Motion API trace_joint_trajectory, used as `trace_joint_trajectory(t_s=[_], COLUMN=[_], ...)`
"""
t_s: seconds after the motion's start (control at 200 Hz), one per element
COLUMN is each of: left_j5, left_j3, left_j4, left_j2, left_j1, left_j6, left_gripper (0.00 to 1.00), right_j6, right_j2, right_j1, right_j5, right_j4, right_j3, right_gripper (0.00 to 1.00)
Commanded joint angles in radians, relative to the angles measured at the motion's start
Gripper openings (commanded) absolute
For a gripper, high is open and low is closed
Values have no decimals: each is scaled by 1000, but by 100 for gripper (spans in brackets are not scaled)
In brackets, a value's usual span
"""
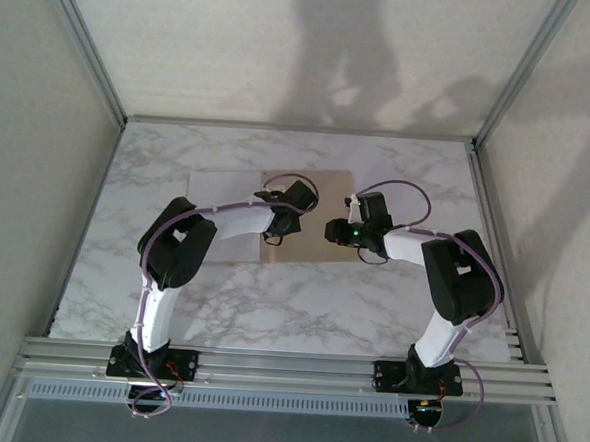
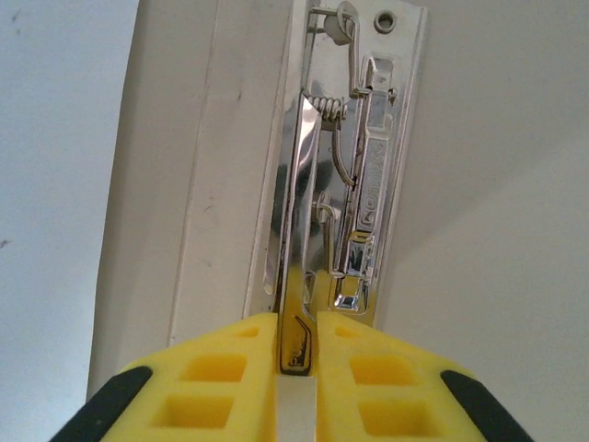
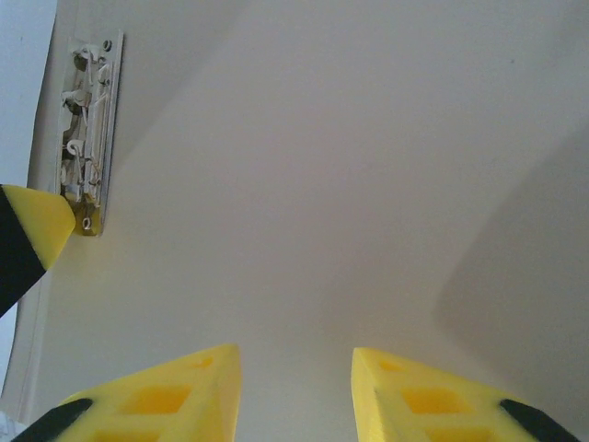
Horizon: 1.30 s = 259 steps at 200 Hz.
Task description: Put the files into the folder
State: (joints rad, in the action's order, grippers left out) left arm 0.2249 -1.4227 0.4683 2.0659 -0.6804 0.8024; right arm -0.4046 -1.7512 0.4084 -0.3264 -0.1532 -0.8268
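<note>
Folder (image 1: 322, 188) lies open and flat near the middle of the surface (image 1: 270, 310), somewhat toward the far edge, tan inner leaf up. Files (image 1: 221, 206): white sheets flat just left of the spine; cannot tell whether they rest on the folder's left leaf or on the surface itself. Metal clip (image 2: 363, 184) sits along the spine, long axis running from the near edge to the far edge. From the left wrist it points straight away from the left end effector (image 2: 296, 359), in line with the fingers. Left end effector is at the clip's near end, jaws pressed almost together, pinching the clip's bright lever strip. Right end effector (image 3: 294, 387) hangs over the bare right leaf, jaws spread, nothing between them, with the clip off to its left. Judgement: the left arm is the nearer one, already on the clip. The coming move likely turns on working the lever along that axis so the sheets can slide under from the left.
</note>
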Motion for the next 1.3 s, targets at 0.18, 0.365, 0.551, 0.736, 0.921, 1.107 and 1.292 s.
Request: trace_joint_trajectory(t_s=[0.18, 0.365, 0.551, 0.736, 0.921, 1.107, 1.292], left_j5=[-59, -89, -128, -170, -207, -226, -240], left_j3=[15, 25, 50, 65, 79, 94, 91], left_j4=[12, 5, -18, -42, -61, -73, -72], left_j2=[45, 45, 43, 60, 90, 112, 135], left_j1=[25, 33, 46, 47, 44, 37, 26], left_j6=[-69, -110, -129, -141, -149, -153, -160], left_gripper=[13, 12, 10, 10, 9, 8, 7], right_j6=[-23, -50, -57, -55, -53, -48, -42], right_j2=[-36, -53, -47, -48, -50, -57, -61], right_j1=[-2, -2, -2, -2, -3, -1, -2], right_j5=[-29, -35, -39, -37, -37, -34, -35], right_j4=[37, 71, 68, 71, 78, 84, 92], right_j3=[2, -7, 6, 7, -1, -6, -11], right_gripper=[38, 37, 37, 37, 37, 37, 37])
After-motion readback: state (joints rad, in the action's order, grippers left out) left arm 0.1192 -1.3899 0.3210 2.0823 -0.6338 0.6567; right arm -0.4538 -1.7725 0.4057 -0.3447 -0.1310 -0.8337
